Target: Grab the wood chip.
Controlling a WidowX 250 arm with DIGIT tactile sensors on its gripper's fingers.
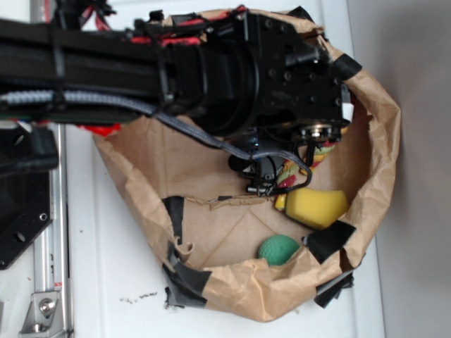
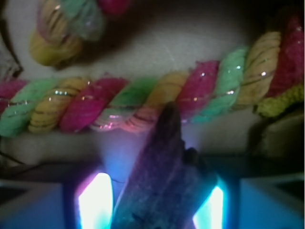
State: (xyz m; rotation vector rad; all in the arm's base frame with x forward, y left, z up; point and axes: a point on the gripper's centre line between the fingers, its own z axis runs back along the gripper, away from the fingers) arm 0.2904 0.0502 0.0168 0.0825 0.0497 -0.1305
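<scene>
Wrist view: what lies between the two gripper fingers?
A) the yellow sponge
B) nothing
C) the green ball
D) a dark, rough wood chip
D. A dark, jagged wood chip sits between the lit fingers of the gripper, its tip reaching up to the twisted multicoloured rope; whether the fingers clamp it cannot be told.

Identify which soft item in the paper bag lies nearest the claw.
The multicoloured twisted rope: in the wrist view it runs just past the wood chip; the yellow sponge and green ball lie farther off.

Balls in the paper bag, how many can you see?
1: the green ball lies at the bottom of the paper bag, beside the yellow sponge. The arm covers much of the bag, so more could be hidden.
</scene>
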